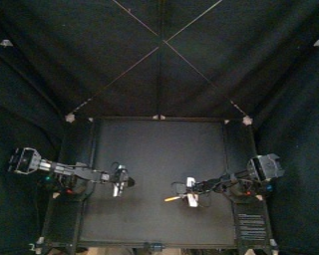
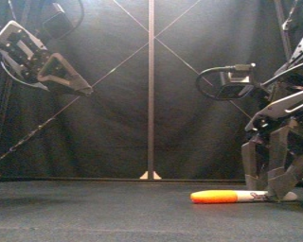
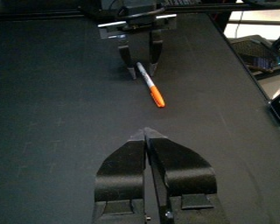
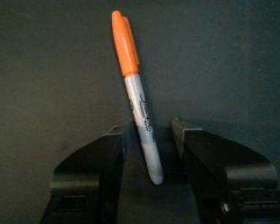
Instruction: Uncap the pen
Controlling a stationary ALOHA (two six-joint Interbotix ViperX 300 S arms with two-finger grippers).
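As you look down from the top camera, item one is the black table [image 1: 162,139], filling the lower half of the frame.

Item two, your left arm [image 1: 63,169]: it enters from the left edge. In the front view it hangs high in the upper left corner, clear of the surface.

Item three, your right arm [image 1: 249,171]: it enters from the right edge and, in the front view, reaches down to the table at lower right.

Item four, left gripper [image 3: 150,138]: jaws pressed together with nothing between them, at the bottom centre of its own wrist view. It points toward the pen and is well apart from it.

Item five, right gripper [image 4: 147,131]: jaws spread, one on each side of the pen's grey barrel [image 4: 140,105] near its tail end. You can see a thin dark gap on either side, so they straddle it without pinching.

Item six, the pen [image 2: 237,197]: lying flat on the table at lower right of the front view, low and right of centre in the top view.

Item seven, its orange cap [image 2: 212,197]: still on, pointing toward frame centre, away from the right gripper.
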